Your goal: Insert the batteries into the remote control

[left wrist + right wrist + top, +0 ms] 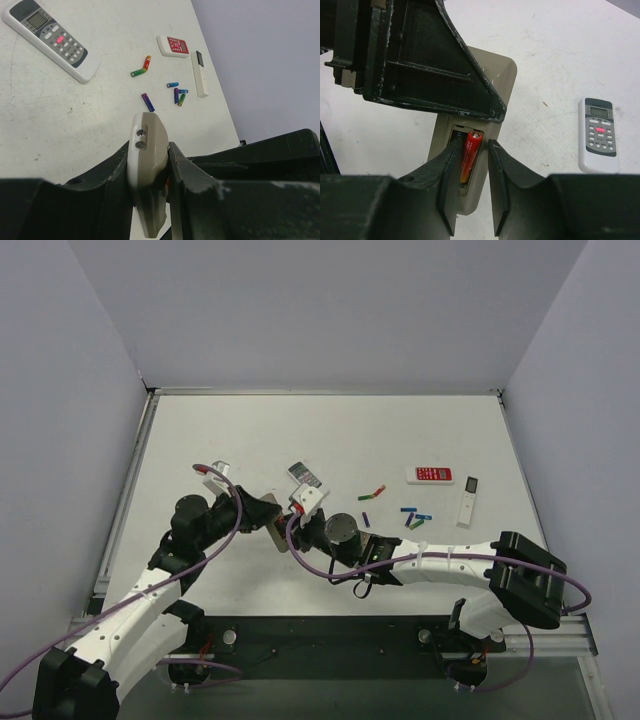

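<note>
My left gripper (pixel 148 152) is shut on the remote control (pixel 149 135) and holds it by its front and back above the table, tan-grey back showing. It also shows in the top view (pixel 268 512). In the right wrist view the remote control (pixel 492 70) has its battery bay uncovered, with a red-orange battery (pixel 470 156) lying in it. My right gripper (pixel 472 147) straddles that battery, slightly open, with a small gap at the right finger (pixel 496 165). Several loose batteries (pixel 140 70) lie on the table to the right (pixel 372 492).
Another white remote with a grey display and a pink button (pixel 50 37) lies just beyond the grippers (pixel 305 477). A red flat remote (pixel 430 474) and a slim white remote with a dark display (pixel 469 500) lie at the right. White walls enclose the table.
</note>
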`<action>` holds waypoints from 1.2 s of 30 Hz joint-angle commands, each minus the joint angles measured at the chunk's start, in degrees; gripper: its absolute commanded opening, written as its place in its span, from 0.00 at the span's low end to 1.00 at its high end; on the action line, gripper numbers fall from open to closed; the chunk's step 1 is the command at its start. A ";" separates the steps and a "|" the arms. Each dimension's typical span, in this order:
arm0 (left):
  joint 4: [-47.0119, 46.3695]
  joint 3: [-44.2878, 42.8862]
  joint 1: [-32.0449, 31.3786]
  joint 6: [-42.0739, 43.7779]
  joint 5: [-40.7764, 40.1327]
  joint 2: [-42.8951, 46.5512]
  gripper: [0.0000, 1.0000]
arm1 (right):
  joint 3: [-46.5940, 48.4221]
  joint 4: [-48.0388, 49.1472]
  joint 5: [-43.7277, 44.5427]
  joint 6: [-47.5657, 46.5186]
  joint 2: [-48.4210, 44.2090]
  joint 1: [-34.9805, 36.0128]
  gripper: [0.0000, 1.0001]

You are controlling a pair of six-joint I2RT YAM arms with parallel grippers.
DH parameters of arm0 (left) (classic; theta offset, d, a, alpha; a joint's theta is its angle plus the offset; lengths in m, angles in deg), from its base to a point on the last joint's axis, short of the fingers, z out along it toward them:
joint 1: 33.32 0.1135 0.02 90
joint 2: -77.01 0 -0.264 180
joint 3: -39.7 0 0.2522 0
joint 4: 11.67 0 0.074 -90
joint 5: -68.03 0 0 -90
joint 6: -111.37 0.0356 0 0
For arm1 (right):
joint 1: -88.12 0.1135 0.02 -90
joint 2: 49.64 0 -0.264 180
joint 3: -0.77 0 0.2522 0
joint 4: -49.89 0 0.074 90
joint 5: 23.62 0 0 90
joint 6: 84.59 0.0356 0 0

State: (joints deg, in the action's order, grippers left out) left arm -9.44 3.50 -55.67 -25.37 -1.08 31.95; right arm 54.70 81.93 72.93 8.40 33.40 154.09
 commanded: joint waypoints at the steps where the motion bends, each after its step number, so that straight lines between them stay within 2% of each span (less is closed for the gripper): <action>1: -3.68 -4.72 -0.15 -0.81 4.52 0.50 0.00 | 0.97 -5.46 2.07 -2.10 -0.52 -1.73 0.23; 16: -2.62 -5.42 -0.15 -0.54 4.87 -1.08 0.00 | 1.15 -5.99 2.07 -1.40 -2.80 -1.90 0.35; 20: -2.10 -5.51 -0.15 -0.46 4.95 -1.08 0.00 | 0.97 -6.34 1.98 -1.40 -3.59 -1.99 0.41; 25: -1.48 -5.60 -0.15 -0.28 5.13 -1.17 0.00 | 0.71 -6.78 1.80 -1.05 -5.35 -1.90 0.42; 29: -1.30 -5.69 -0.15 -0.19 5.31 -1.26 0.00 | 0.79 -7.13 1.01 -0.79 -6.23 -1.90 0.49; 36: -0.60 -5.95 -0.15 -0.28 5.57 -1.61 0.00 | 1.06 -7.74 0.05 -0.61 -6.93 -1.90 0.52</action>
State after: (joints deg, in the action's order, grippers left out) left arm -8.17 0.90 -55.74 -25.45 2.81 30.25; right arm 55.11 74.68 72.55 7.92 28.51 152.69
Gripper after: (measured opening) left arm 0.369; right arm 0.516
